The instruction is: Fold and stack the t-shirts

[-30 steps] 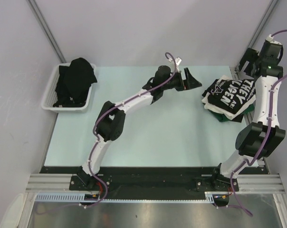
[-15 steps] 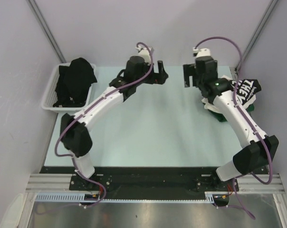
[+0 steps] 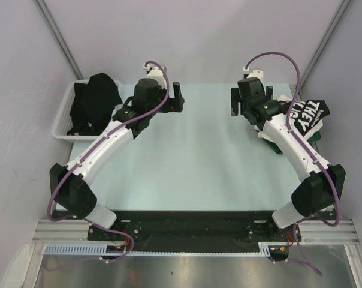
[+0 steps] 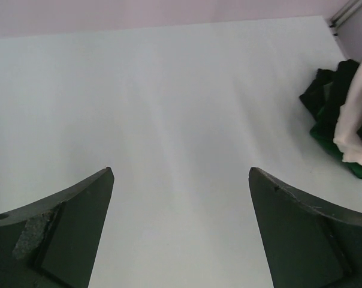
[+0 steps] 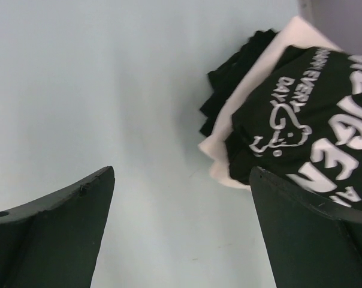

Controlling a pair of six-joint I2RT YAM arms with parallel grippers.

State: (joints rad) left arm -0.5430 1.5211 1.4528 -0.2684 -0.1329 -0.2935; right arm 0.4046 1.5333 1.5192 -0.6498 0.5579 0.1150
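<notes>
Fetching the next shirt looks like the step in hand, so plan it from where things lie. Your left gripper (image 3: 178, 99) and right gripper (image 3: 234, 102) both hang over the far middle of the table (image 3: 193, 168), pointing down and toward the far side, jaws spread wide with nothing between them. The unfolded black t-shirt (image 3: 96, 99) sits heaped in the basket (image 3: 61, 123) at the far left corner, near the left gripper. The stack (image 3: 298, 120) lies at the far right, just beside the right gripper, with the lettered shirt (image 5: 313, 114) on top, a white shirt (image 5: 220, 167) under it and a green shirt (image 3: 281, 149) peeping out at the near edge. Send the left arm to the basket, come down from above on the highest fold of the heap, and pinch cloth only, so the basket does not lift with it. Raise the shirt until it clears the rim, then lay it flat on the bare middle of the table before any fold. Hold the right arm high and off the stack, since a brush from its wrist would likely skew the pile. Cotton this soft will probably drape and cling, so move slowly.
</notes>
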